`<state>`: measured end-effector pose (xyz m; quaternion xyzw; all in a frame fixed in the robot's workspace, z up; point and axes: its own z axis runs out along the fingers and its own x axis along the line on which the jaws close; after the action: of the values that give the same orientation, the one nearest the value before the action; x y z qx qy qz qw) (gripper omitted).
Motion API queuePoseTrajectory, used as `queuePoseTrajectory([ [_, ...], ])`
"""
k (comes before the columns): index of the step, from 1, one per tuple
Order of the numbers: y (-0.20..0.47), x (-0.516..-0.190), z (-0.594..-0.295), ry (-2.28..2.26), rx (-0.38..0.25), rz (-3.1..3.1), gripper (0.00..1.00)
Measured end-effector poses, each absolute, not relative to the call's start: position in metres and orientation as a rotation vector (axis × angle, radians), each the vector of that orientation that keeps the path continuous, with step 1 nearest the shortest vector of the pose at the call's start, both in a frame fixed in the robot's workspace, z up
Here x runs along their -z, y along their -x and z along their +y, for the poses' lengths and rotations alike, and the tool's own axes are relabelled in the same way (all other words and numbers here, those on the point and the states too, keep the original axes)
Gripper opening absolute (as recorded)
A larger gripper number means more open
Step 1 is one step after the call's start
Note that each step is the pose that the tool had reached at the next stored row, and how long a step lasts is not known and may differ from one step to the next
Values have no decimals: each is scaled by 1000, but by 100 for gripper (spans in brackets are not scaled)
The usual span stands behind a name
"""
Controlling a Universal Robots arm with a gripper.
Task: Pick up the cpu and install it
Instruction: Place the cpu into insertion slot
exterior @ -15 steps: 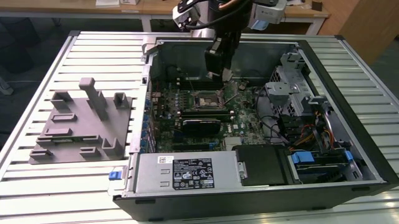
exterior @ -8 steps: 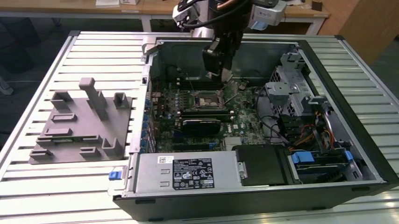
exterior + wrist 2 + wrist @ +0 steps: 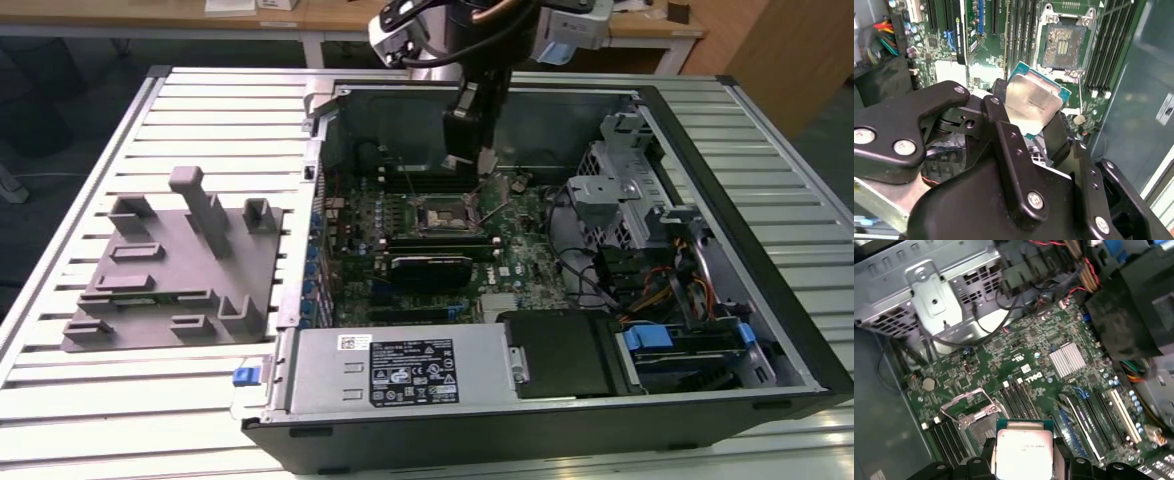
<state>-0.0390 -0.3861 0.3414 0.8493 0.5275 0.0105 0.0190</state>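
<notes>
My black two-fingered gripper point(image 3: 1028, 120) was clamped on the small, flat, square cpu with the shiny silver-grey top point(image 3: 1031, 102), pinching its edges, probably to spare the contacts. I held it above the green motherboard point(image 3: 1054, 340), near the dark open square socket point(image 3: 1063, 45), unseated.

The cpu point(image 3: 1031, 100) has a shiny, smooth silver metal top. The gripper point(image 3: 1028, 119) is matt black. The moulded tray point(image 3: 160, 270) looks dull grey plastic; the table point(image 3: 80, 390) ribbed pale metal.
</notes>
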Motion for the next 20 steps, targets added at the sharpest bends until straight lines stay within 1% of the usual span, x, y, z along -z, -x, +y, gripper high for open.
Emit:
queuePoseTrajectory([
  [10,39,-341,-386,-2488,-37,1859,54],
  [20,40,-337,-386,-2448,-43,1908,54],
])
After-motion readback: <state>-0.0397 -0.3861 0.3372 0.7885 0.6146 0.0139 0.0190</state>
